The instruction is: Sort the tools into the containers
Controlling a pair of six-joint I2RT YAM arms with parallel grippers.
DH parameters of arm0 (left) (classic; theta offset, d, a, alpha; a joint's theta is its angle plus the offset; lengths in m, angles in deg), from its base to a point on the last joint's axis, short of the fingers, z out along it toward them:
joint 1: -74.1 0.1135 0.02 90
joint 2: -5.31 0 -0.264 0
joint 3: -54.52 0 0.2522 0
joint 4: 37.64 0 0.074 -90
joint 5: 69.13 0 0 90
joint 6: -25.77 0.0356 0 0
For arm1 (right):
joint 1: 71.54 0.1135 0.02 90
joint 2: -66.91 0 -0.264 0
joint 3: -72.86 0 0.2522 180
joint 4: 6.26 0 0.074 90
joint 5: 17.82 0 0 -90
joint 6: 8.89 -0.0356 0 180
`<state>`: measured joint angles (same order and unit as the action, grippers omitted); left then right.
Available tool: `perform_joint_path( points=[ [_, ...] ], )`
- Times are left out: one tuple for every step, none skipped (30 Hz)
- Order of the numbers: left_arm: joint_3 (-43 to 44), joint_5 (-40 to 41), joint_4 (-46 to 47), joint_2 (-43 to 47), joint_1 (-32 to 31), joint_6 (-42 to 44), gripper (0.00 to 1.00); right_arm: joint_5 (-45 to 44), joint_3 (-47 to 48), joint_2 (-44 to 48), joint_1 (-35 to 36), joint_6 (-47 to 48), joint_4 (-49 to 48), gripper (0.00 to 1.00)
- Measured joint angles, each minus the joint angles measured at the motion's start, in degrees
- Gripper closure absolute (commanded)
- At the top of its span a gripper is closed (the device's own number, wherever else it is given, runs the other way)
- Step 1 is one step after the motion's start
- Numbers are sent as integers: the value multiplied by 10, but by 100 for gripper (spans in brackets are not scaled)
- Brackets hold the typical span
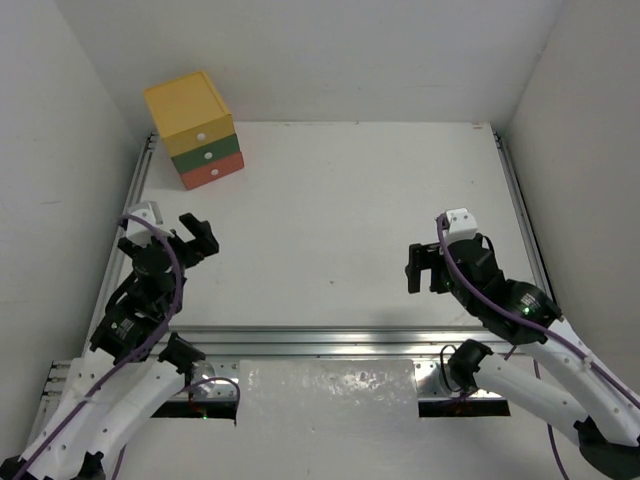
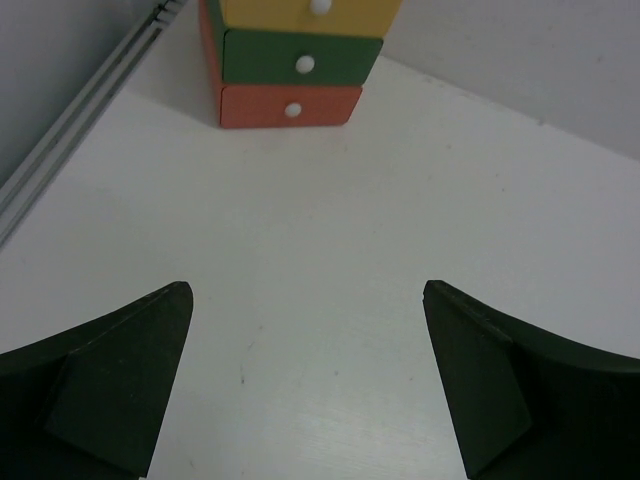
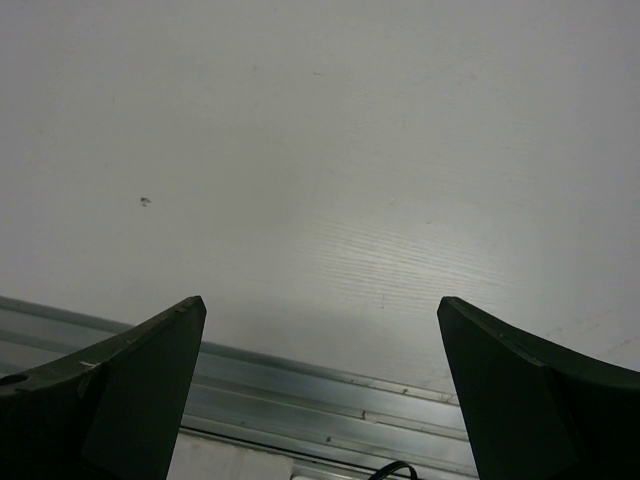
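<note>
White table carries the stacked drawers, yellow over green over orange-red, in its far left corner, straight ahead of the left gripper and well apart from it. That gripper and the right gripper both stand spread wide, holding nothing.

Seen from above, the left arm at 8 o'clock aims its wide-spread, empty left gripper toward 11 o'clock, while the right arm at 4 o'clock tips its equally spread, empty right gripper toward 7 o'clock.
</note>
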<state>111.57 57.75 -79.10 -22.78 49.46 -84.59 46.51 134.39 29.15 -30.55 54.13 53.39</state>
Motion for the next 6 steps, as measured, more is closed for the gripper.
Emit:
perform_joint_path(
  points=[
    [-11,1,-14,1,0,0,0,-3,-5,0,0,-2,2,1],
    [-17,3,-20,3,0,1,0,-7,-10,1,0,-3,3,1],
    [-20,5,-22,5,0,1,0,-11,-16,3,0,-5,3,1],
    [-21,7,-23,5,0,1,0,-14,-21,5,0,-5,3,1],
    [-21,10,-23,5,0,1,0,-15,-27,8,0,-7,3,1],
    [-21,11,-22,8,0,1,0,-17,-34,11,0,-7,3,1]
  ],
)
